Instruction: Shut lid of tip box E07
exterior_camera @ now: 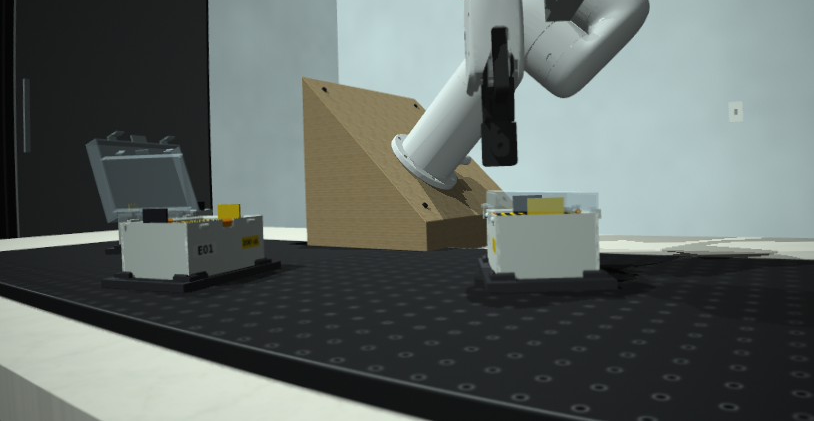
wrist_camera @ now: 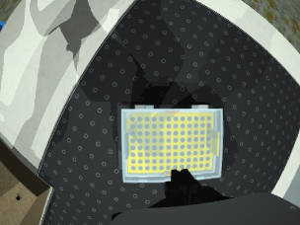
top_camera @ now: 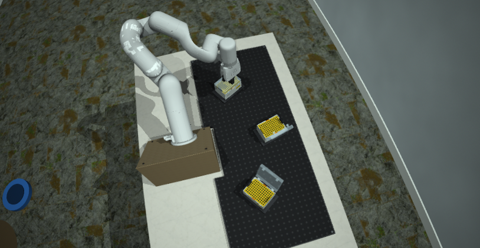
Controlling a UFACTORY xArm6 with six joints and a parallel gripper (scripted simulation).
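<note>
Black perforated board (top_camera: 295,192) covers most of the pale desk (top_camera: 174,212), and three tip boxes sit on it in a diagonal row running from the upper middle of the top view toward the lower right. The claw (exterior_camera: 499,153), pressed together on nothing, hangs point-down just above the box at the upper end of that row (top_camera: 228,88), near the centre right of the exterior view and apart from its lid. This box (exterior_camera: 540,242) has its clear lid (exterior_camera: 543,201) lying low over the yellow tips; in the wrist view the lid (wrist_camera: 173,143) shows as a pale sheet across the whole grid, with the dark claw tip (wrist_camera: 181,183) at its lower edge. No sticker is readable on it from these angles, so I cannot tell its ID.

At the left of the exterior view stands a box marked E01 (exterior_camera: 193,247), its grey lid (exterior_camera: 142,174) raised steeply. In the top view this is the middle box; the lowest box shows its yellow tips uncovered, lid laid back. Each box rests on a dark holder plate (exterior_camera: 190,282). The arm rises from a brown wedge pedestal (top_camera: 181,166) at the desk's left side.
</note>
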